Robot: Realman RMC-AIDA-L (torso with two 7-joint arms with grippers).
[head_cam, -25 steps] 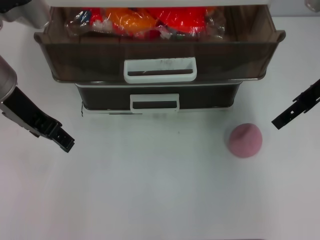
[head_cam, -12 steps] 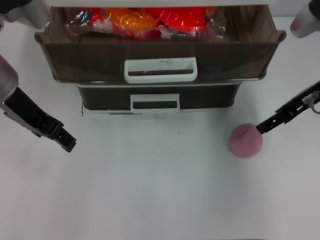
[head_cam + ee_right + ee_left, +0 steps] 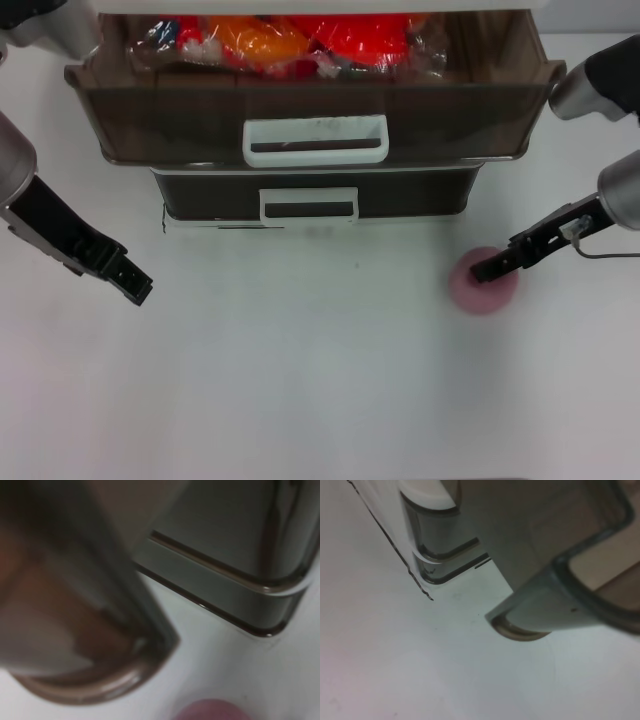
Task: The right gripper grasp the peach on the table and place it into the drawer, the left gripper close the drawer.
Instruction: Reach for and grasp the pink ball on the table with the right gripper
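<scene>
Right gripper (image 3: 487, 268) advanced onto peach (image 3: 482, 288) top; jaws state cannot tell. Left gripper (image 3: 133, 286) idle over worktop (image 3: 300, 380), jaws apart.

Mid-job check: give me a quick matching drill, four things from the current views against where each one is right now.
Things:
1. peach
2. drawer
3. left gripper
4. right gripper

Places:
A. pulled open, packaged items inside
B. over the peach
C. on the table, right of the drawer stack
D. over bare table, left of the drawer stack

Pairs: 1-C, 2-A, 3-D, 4-B
</scene>
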